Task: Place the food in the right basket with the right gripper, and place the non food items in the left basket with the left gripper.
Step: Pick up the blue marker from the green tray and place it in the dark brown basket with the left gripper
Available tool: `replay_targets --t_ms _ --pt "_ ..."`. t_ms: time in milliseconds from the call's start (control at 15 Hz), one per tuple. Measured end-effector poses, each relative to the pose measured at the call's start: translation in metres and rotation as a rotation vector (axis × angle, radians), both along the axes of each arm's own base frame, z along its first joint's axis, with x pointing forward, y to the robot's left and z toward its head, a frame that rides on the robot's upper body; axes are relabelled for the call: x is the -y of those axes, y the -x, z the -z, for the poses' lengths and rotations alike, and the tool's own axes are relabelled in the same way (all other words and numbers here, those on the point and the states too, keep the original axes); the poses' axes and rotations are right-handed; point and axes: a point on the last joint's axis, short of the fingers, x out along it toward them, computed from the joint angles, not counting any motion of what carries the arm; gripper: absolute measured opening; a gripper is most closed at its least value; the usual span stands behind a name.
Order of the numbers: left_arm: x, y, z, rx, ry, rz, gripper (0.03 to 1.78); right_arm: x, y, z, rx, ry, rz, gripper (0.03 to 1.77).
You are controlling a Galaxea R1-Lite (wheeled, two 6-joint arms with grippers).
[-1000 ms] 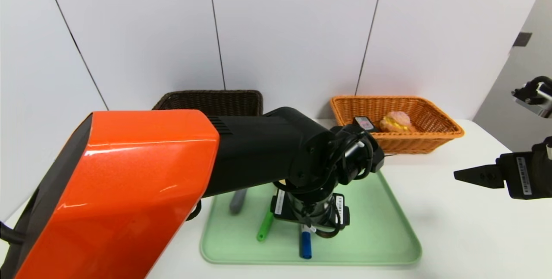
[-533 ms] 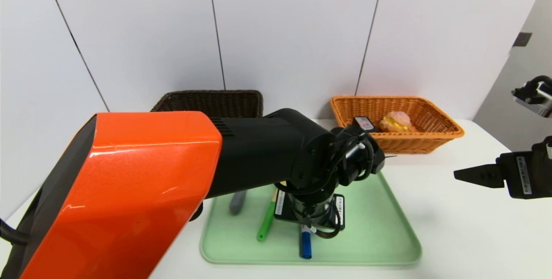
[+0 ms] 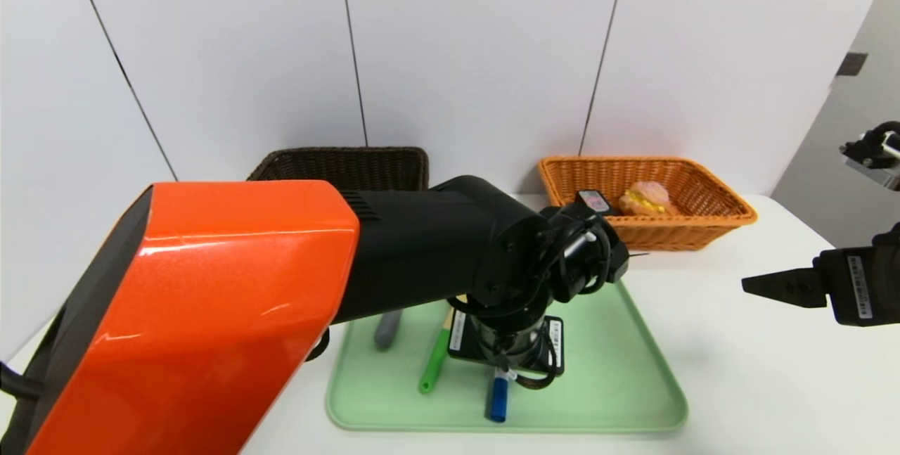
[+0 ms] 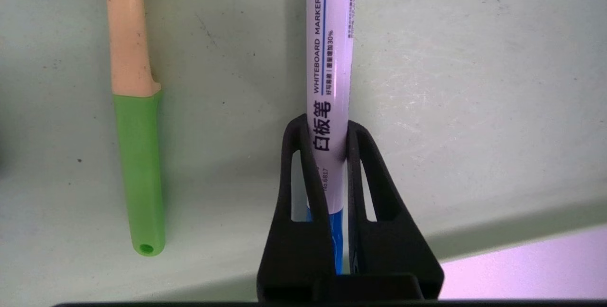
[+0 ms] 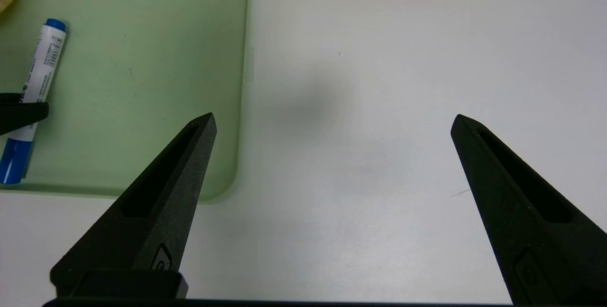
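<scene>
Compared with a second ago, the left gripper has closed its fingers and now grips the barrel of the white marker over the green tray; the marker's blue-capped end has swung slightly in the head view. The right gripper has shifted only slightly, its jaws spread wide and holding nothing, above the white table beside the tray. The pasta spoon and the grey-handled peeler remain on the tray. The bun and the small black box are unmoved in the orange basket, while the dark brown basket stays partly hidden behind the left arm.
</scene>
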Motion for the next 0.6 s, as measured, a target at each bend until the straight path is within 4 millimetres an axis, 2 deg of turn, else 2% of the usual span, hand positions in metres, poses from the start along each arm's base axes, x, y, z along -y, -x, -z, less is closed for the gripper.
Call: replay_targets --t_ms 200,333,600 --pt "0.001 0.003 -0.010 0.024 0.039 0.008 0.14 0.000 0.001 -0.001 0.003 -0.001 -0.001 1.71" --pt "0.001 0.002 -0.024 0.070 0.106 0.021 0.14 0.001 0.003 -0.001 0.007 -0.002 0.002 1.71" --pt "-0.008 0.003 -0.075 0.229 0.293 0.054 0.14 0.001 0.003 -0.001 0.010 0.003 0.005 1.71"
